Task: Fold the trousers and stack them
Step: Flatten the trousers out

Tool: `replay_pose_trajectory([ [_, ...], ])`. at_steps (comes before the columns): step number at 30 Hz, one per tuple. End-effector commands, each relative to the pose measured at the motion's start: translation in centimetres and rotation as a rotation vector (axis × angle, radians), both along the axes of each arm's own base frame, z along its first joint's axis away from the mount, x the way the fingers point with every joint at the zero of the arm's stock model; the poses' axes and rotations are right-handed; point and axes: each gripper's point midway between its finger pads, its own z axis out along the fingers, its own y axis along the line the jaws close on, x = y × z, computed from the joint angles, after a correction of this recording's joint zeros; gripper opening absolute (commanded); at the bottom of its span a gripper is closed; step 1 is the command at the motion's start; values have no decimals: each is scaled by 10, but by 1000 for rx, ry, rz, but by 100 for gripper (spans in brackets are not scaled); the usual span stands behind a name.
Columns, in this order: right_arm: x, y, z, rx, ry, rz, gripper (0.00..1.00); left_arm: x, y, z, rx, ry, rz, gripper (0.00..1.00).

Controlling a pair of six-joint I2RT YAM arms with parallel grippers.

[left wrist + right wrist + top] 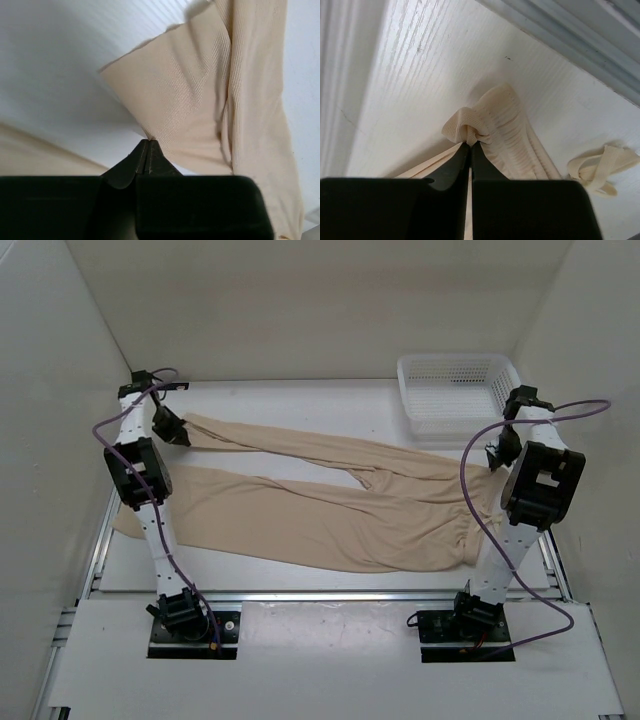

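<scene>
The trousers (330,510) lie spread across the white table (290,400), waist over to the right and the two long legs running off to the left. The nearer leg lies flat and reaches the left edge, while the farther leg angles away toward the back left corner. The left gripper (170,427) is at the end of that farther leg. In its own camera the two black fingers (142,160) are pressed together with the edge of the leg's cloth pinched at their tips, and the fabric fans out from there in a ribbed sheet. The right gripper (495,455) is at the waist end, close to the right edge of the table. Seen from the wrist, its fingers (457,165) are closed on a small bunched knot of the gathered waistband, and the cloth rises to the tips in a puckered fold. A loose strip (602,167) of the same pale cloth lies curled on the table just beside the waistband. A white mesh basket (458,362) sits in the back right corner, just beyond the waist of the trousers.
</scene>
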Motion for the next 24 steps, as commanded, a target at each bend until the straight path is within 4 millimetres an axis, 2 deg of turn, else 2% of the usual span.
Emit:
replay_pose_trajectory([
  [1,-1,-21,26,-63,-53,-50,0,-2,44,81,81,-161,48,10],
  [2,-1,-21,26,-63,-53,-50,0,-5,43,76,77,-148,48,10],
  [3,-1,-21,26,-63,-53,-50,0,-6,48,85,87,-164,49,10],
  [7,-2,-24,26,-63,-53,-59,0,-22,55,85,83,-137,62,10],
  [9,-2,-24,30,-65,-62,-59,0,-26,59,96,94,-154,63,10],
  [12,-2,-24,33,-68,-71,-59,0,-41,69,102,118,-138,83,10],
  [15,-2,-25,34,-70,-68,-51,0,-55,66,101,125,-112,77,10],
  [17,-2,-25,34,-70,-68,-51,0,-65,63,86,118,-71,55,10],
  [18,-4,-24,31,-67,-59,-50,0,-66,59,84,101,-70,37,17],
  [19,-4,-24,31,-67,-59,-50,0,-70,55,76,78,-44,18,30],
  [20,-4,-24,31,-67,-59,-50,0,-67,50,77,79,-40,-6,56],
  [21,-4,-24,31,-67,-59,-50,0,-66,45,71,70,-20,-16,66],
  [22,-4,-22,27,-56,-53,-48,0,-64,43,76,82,-23,-22,76],
  [23,-4,-22,27,-56,-53,-48,0,-55,39,86,104,-53,-38,82],
  [24,-4,-22,27,-56,-53,-48,0,-50,35,88,108,-63,-48,85],
])
